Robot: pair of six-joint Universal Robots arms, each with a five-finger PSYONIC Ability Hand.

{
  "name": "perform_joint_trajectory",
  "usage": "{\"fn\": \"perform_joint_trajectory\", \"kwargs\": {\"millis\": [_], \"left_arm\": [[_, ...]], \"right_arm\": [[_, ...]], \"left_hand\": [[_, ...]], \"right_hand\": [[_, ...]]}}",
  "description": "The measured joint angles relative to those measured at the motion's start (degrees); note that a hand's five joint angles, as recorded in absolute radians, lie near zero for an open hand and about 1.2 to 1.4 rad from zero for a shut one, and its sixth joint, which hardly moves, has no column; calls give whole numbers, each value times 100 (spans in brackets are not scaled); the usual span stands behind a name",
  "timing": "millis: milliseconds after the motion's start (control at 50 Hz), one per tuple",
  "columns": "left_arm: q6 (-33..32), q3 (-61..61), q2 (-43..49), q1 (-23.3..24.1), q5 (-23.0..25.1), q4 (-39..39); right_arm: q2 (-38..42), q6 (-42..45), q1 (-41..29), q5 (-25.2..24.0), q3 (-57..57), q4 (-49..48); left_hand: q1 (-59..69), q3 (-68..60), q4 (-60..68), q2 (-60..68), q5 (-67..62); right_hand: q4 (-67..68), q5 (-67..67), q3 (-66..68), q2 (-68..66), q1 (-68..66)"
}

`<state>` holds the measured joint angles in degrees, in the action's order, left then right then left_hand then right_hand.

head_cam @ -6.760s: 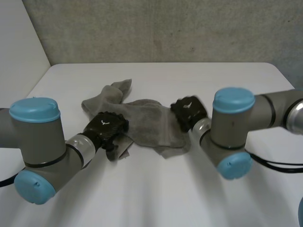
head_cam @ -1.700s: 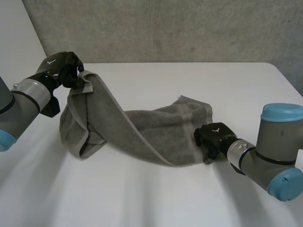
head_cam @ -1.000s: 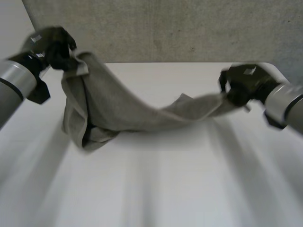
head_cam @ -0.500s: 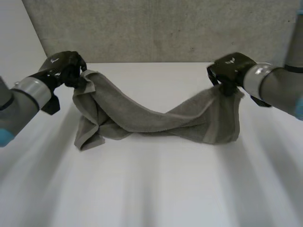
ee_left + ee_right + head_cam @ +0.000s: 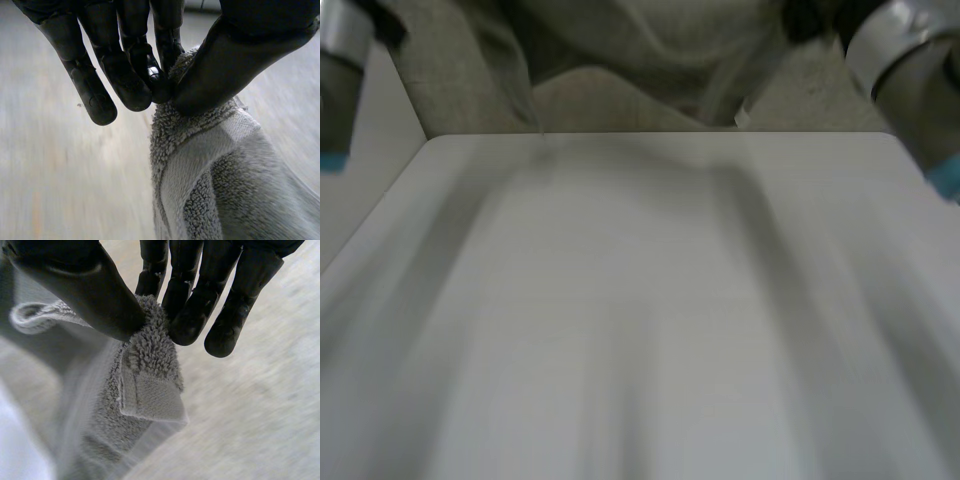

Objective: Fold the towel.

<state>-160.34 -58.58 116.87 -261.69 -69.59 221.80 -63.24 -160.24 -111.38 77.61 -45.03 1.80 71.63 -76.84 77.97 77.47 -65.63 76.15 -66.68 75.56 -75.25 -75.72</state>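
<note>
Above the far edge of the table (image 5: 640, 300), head view, the towel (image 5: 650, 45) hangs between both arms. Left wrist view: the left hand (image 5: 130, 75) pinches a towel corner, thumb against fingers. Right wrist view: the right hand (image 5: 195, 300) pinches another likewise. Both pinches look shallow; a sharp swing could tear a corner free.

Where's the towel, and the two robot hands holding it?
towel (image 5: 220, 170): left wrist view, hemmed corner.
left robot hand (image 5: 235, 60): left wrist view, thumb.
right robot hand (image 5: 75, 285): right wrist view, thumb.
</note>
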Motion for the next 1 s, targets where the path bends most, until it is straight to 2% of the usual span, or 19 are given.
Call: {"fn": "perform_joint_trajectory", "kwargs": {"millis": [80, 220, 300, 400, 540, 620, 740, 820, 900, 1000], "left_arm": [[-3, -1187, 45, -247, 521, 141], [-265, -2810, 68, -503, 1432, 341], [-535, -3421, -45, -515, 1714, 184], [-878, -3794, -251, -486, 1796, -491], [-1443, -3796, -395, -437, 1577, -1754], [-1801, -3791, -459, -369, 1075, -2157], [-1991, -3872, -550, -268, 325, -2267], [-2026, -3978, -594, -183, -92, -2242], [-2031, -4055, -619, -113, -233, -2226], [-2020, -4131, -684, -59, -261, -2235]], "right_arm": [[-218, 47, 176, -428, -1238, -198], [-338, 162, 386, -760, -2941, -503], [-339, 263, 421, -763, -3590, -583], [-311, 343, 422, -685, -4047, -639], [-262, 355, 380, -491, -4117, -630], [-267, 339, 358, -360, -4086, -620], [-263, 321, 341, -281, -4093, -614], [-258, 315, 336, -273, -4120, -616], [-246, 313, 335, -279, -4146, -621], [-191, 317, 335, -288, -4178, -627]], "left_hand": [[0, -1, 0, 0, 0], [0, -3, 0, 0, -1], [0, -4, 1, 0, -1], [0, -5, 1, 0, -2], [0, -5, 1, 0, -2], [0, -5, 1, 0, -3], [-57, 198, -285, -254, 165], [-1135, 1668, -1811, -1756, 1509], [-2855, 3316, -3448, -3417, 3306], [-3952, 4329, -4438, -4444, 4384]], "right_hand": [[0, 0, 0, 0, 0], [0, 0, 0, 0, 0], [0, 0, 0, 0, 0], [0, 0, 0, 0, 0], [0, 0, 0, 0, 0], [0, 0, 0, 0, 0], [0, 0, 0, 0, 0], [0, 0, 0, 0, 0], [0, 0, 0, 0, 0], [0, 0, 0, 0, 0]]}}
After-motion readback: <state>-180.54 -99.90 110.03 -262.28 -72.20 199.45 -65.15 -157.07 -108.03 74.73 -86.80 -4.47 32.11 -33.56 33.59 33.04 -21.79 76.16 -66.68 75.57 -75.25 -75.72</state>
